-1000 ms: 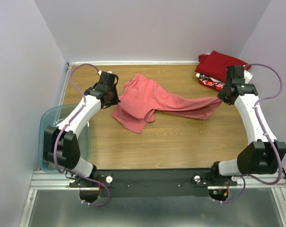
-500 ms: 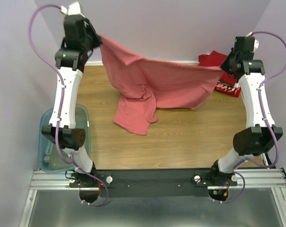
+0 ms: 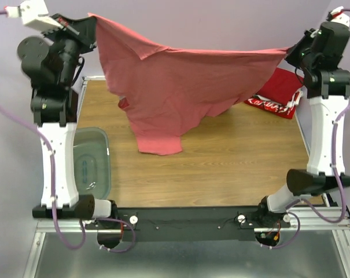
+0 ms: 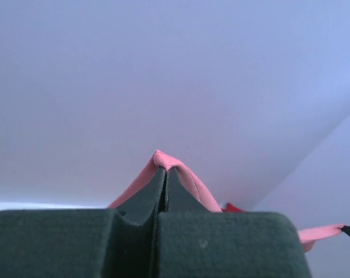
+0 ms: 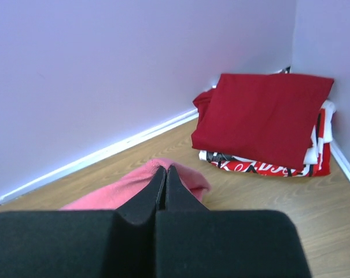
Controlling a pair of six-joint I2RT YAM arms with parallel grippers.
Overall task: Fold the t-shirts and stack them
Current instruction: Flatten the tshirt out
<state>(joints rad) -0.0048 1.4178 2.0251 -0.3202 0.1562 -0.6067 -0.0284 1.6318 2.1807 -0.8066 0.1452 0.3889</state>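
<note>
The salmon-pink t-shirt [image 3: 175, 87] hangs stretched in the air between both raised arms, its lowest part just over the table. My left gripper [image 3: 92, 17] is shut on its left corner; in the left wrist view pink cloth [image 4: 163, 161] bulges past the closed tips of that gripper [image 4: 165, 171]. My right gripper [image 3: 289, 52] is shut on the opposite corner, and pink fabric [image 5: 134, 185] wraps round its closed tips [image 5: 165, 169]. A folded dark red t-shirt [image 5: 264, 116] lies on a red t-shirt with white print [image 5: 267, 167] in the far right corner.
A translucent blue-grey bin [image 3: 91, 165] stands at the table's left edge beside the left arm's base. Lilac walls enclose the wooden table [image 3: 221, 168] on three sides. The folded stack [image 3: 276, 95] sits against the right wall.
Both arms have risen and spread apart, lifting the pink shirt from a crumpled heap on the table into a taut sheet hanging high between them.
</note>
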